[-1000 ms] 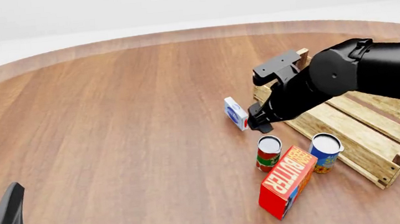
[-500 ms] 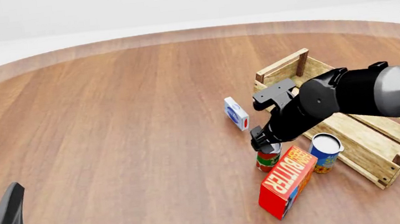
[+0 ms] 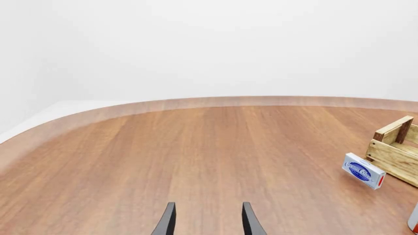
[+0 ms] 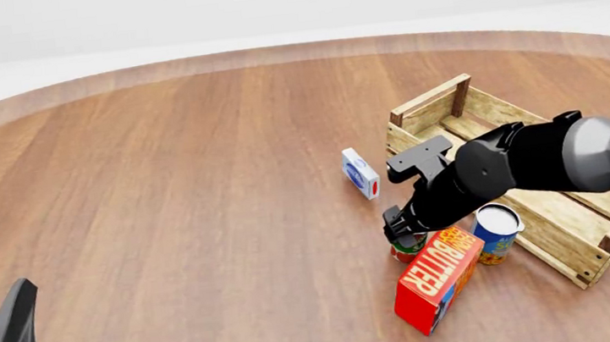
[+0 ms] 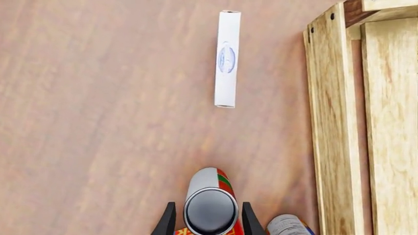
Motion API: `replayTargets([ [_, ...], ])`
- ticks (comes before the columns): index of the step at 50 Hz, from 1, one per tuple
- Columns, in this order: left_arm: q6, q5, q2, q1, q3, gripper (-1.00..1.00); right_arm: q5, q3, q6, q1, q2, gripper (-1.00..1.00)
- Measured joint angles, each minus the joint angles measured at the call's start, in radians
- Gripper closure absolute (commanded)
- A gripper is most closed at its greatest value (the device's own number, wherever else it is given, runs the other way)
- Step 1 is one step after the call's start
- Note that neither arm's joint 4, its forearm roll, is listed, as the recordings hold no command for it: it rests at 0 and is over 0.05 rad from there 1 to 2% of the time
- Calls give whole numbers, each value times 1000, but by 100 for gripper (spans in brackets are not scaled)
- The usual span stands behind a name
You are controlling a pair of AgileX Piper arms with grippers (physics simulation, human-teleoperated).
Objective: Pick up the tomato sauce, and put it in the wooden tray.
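On the round wooden table (image 4: 171, 193) the tomato sauce (image 5: 210, 205) stands just beside the wooden tray (image 4: 511, 192), not yet lifted, between the right gripper (image 5: 207, 223)'s open, straddling fingers.

Crowded ground around the tomato sauce (image 4: 408, 248)

It is hemmed at five o'clock by the butter box (image 4: 439, 277) and at three by the blue can (image 4: 498, 232); bare worktop (image 4: 172, 202) is left open toward nine o'clock.

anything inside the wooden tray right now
The visible part of the wooden tray shows only bare slats, no cans or boxes. The right arm covers part of its near-left interior, so that area cannot be checked. The tomato sauce is outside, between the right gripper's fingers.
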Motion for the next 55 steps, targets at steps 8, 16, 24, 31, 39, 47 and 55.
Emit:
replayTargets([
  [8,0,0,0,0,0,-100,-16,5,5,-3,1,-100],
  [16,0,0,0,0,0,-100,-28,9,3,-7,3,-100],
  [24,0,0,0,0,0,-100,-38,15,-21,-11,1,100],
  [31,0,0,0,0,0,-100,-45,20,-34,-12,0,100],
  [39,0,0,0,0,0,-100,-48,26,-48,-15,-5,100],
  [47,0,0,0,0,0,-100,-49,17,-55,-39,-25,100],
  [55,0,0,0,0,0,-100,-32,-20,-57,-77,-75,100],
])
